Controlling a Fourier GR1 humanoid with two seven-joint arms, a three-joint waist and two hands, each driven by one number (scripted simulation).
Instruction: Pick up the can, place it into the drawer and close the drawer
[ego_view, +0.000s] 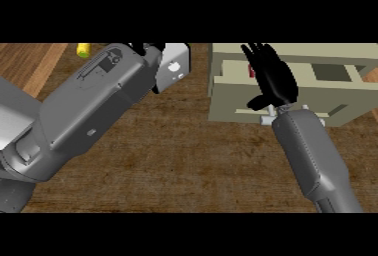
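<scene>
Right hand (272, 75) flat over the open drawer (229, 107), fingers straight and together pointing away; red can (252, 71) barely visible beside them, axis unclear; left hand (140, 48) fingers cannot tell

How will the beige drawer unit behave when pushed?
The drawer unit looks boxy and flat-walled, so it is probably stiff and unlikely to tip. It sits on the wooden counter, so a push may slide the whole unit. The right robot hand is over it, fingers straight.

Yellow object (83, 49) at far left of brown wooden counter (184, 150)
</scene>
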